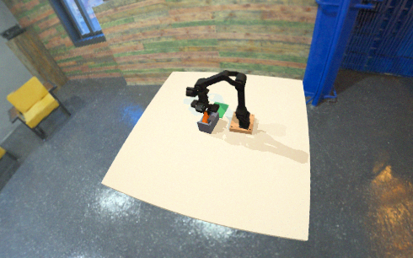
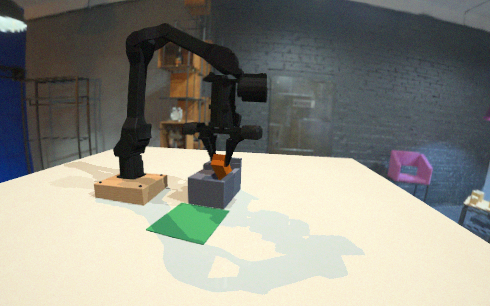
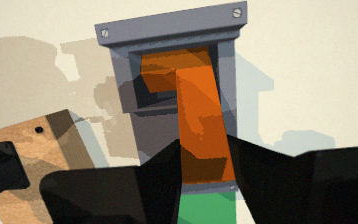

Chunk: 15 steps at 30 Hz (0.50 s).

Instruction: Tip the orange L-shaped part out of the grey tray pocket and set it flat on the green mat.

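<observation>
Top view: I can't read any writing or labels here. The arm sits mid-frame on the cream table (image 1: 213, 177), bolted to a wooden base block (image 1: 242, 124). The gripper (image 1: 205, 111) hangs over the grey tray (image 1: 208, 124), just left of the base. The orange part (image 1: 205, 118) shows as a small sliver sticking up out of the tray, under the fingers. The green mat (image 1: 221, 109) peeks out behind the tray, partly covered by the arm. 2 yellow chairs at left edge, blue steel frame upper right, well clear of the table.

Exterior view: no text either. Gripper (image 2: 220, 159) points straight down; both fingers straddle the orange part (image 2: 219, 165), whose raised end is tilted up above the tray (image 2: 214, 189) rim. Green mat (image 2: 189, 223) lies flat in front of the tray, just beside it and bare. Base block (image 2: 131, 187) left of the tray. Pink chair and purple lamp at right, far off.

Wrist view: no markings, only 2 screw heads on the tray's (image 3: 172, 29) top flange. Orange part (image 3: 200, 112) reads clearly as an L: short leg down in the pocket at upper centre, long leg running toward the camera. Black fingers are clamped on the near end of that long leg from both sides. Strip of green mat (image 3: 207, 209) at bottom centre, base block (image 3: 35, 145) lower left.
</observation>
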Tool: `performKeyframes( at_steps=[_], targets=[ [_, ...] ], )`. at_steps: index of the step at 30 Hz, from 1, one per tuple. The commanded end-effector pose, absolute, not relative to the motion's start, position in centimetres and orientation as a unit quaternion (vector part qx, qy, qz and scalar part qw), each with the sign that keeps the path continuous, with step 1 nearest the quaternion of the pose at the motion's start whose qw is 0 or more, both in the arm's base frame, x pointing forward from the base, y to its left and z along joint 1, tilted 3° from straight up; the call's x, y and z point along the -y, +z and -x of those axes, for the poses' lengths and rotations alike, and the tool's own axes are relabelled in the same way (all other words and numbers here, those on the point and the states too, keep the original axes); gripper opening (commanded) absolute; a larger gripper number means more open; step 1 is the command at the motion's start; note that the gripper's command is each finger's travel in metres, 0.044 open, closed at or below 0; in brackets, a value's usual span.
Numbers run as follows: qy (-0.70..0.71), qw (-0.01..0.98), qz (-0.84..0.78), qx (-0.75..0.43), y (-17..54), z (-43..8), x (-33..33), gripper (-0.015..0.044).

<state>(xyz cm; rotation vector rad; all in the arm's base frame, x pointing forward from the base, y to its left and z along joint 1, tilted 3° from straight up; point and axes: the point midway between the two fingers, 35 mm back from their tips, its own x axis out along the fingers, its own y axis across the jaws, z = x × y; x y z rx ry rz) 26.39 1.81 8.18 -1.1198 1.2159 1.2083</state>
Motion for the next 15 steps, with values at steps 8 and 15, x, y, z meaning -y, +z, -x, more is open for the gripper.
performKeyframes(
  at_steps=[8, 15],
  targets=[
    [0.501, 0.521, 0.470, -0.506, 10.1, -26.6, -1.7, 0.0000],
    [0.501, 0.521, 0.470, -0.506, 11.2, -26.6, -1.6, 0.0000]
  ],
)
